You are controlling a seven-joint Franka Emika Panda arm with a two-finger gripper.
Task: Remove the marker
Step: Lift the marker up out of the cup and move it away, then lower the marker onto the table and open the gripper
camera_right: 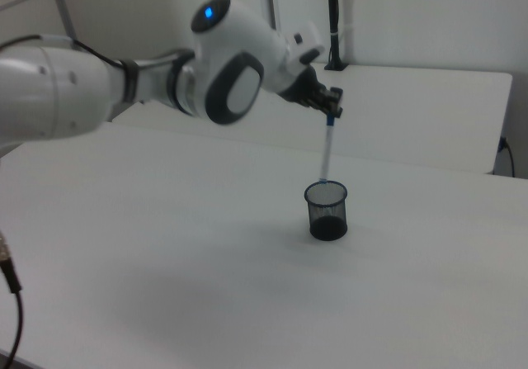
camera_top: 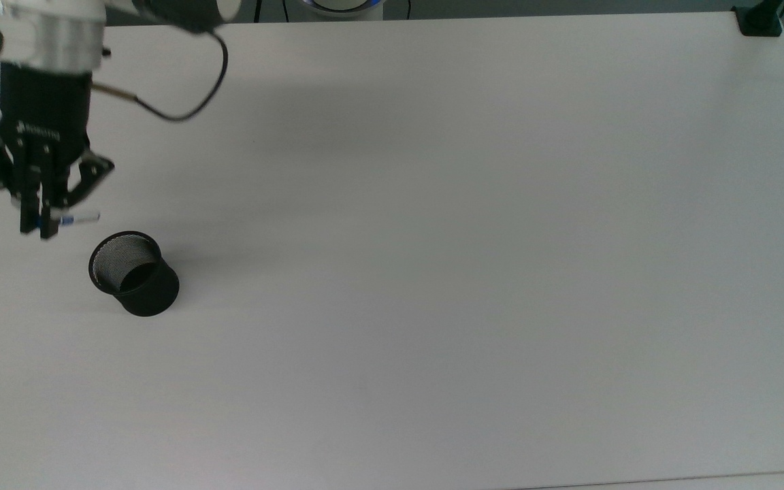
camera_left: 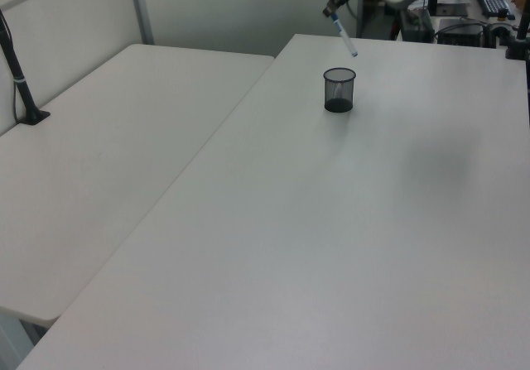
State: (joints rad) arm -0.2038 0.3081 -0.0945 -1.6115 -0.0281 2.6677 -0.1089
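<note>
My gripper (camera_top: 33, 230) hangs high over the white table (camera_top: 474, 224), shut on the blue-capped upper end of the marker (camera_top: 80, 218). The marker's white barrel (camera_right: 327, 153) slants down from the fingers, its whole length in the air. In the left view the marker (camera_left: 346, 40) is above the black mesh cup (camera_left: 339, 89) and does not touch it. The cup (camera_top: 135, 273) stands upright near the top view's left edge, just right of and below the gripper. In the right view the marker's lower tip sits close over the rim of the cup (camera_right: 327, 210).
A black clamp mount (camera_top: 759, 20) sits at the table's far corner in the top view's upper right. A second white table (camera_left: 108, 146) adjoins on the left view's left, with a black post (camera_left: 18, 76) on it. The gripper's cable (camera_top: 181, 102) loops beside the wrist.
</note>
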